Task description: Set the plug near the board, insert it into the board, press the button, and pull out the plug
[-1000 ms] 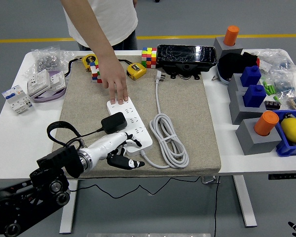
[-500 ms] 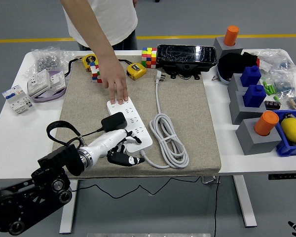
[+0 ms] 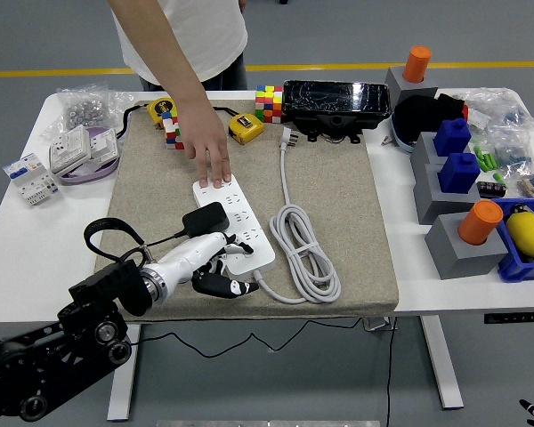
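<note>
The left hand (image 3: 215, 267) reaches in low over the near end of the power strip (image 3: 234, 222), its white and black fingers curled loosely around the strip's near edge; whether they actually pinch anything cannot be told from this angle. The black plug (image 3: 205, 219) sits just beyond the hand, on the far side of the hand's back, standing on the strip's near sockets and apparently seated there, with its black cord (image 3: 111, 233) looping out to the arm's outer side. That placement suggests the insertion is done or nearly so, and the hand stays close so it can reach the switch or take the plug again. Farther out from the hand, at the strip's far end, a person's hand (image 3: 212, 158) presses flat on the strip, most likely to pin it to the felt mat (image 3: 338, 191) so it cannot slide or tip under the robot's push. The strip's own white cable (image 3: 307, 258) lies coiled on the mat to the inner side of the hand, clear of the work. The right hand is out of view except for its fingertips in the bottom right corner.
</note>
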Controlling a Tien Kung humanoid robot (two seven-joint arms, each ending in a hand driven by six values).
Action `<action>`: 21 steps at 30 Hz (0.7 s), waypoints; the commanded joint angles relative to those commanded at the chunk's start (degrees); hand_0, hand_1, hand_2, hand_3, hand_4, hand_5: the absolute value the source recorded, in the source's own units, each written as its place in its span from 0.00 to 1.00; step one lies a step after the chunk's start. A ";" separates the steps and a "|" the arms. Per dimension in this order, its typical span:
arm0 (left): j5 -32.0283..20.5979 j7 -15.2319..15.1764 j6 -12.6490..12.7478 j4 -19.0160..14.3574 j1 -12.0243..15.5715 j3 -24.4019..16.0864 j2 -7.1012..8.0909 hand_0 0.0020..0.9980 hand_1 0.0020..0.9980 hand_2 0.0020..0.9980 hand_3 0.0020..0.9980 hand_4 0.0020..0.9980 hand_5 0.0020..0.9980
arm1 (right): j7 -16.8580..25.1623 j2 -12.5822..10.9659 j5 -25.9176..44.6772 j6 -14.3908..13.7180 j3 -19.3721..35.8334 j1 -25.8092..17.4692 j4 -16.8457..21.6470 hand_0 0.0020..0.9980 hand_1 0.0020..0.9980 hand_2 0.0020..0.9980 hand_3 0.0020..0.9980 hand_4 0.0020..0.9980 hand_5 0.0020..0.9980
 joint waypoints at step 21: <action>-4.48 -8.35 4.01 -2.96 1.31 -1.45 0.71 0.08 0.07 0.13 0.69 0.85 0.40 | 0.02 0.28 -0.09 0.00 0.35 -0.18 -0.01 0.57 0.66 0.68 0.60 0.98 0.50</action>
